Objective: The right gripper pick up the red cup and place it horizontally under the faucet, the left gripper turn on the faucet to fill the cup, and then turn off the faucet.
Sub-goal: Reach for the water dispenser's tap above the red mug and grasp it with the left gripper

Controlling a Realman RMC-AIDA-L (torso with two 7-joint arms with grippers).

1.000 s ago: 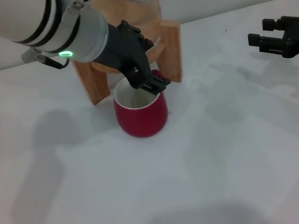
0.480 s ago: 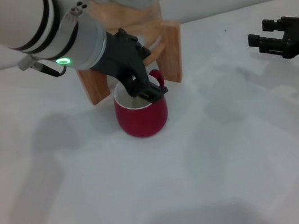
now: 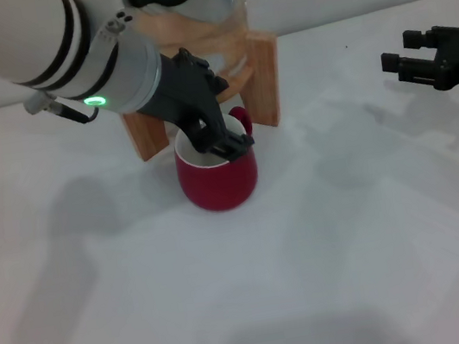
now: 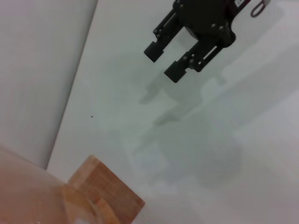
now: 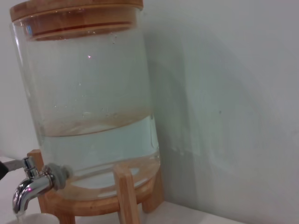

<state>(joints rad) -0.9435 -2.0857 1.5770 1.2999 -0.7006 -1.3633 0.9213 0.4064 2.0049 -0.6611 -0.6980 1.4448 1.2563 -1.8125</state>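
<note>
Standing upright, the red cup [image 3: 218,178] shows white inside.

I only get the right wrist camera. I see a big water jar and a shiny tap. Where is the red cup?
Observer: The red cup stands upright on the table, right in front of the wooden stand.
Operator: Is a hand holding it?
Observer: The left hand is just over its rim. I cannot tell if it touches.
Operator: What about the right hand?
Observer: The right hand is far off at the table's right side, open, with nothing in it.
</note>
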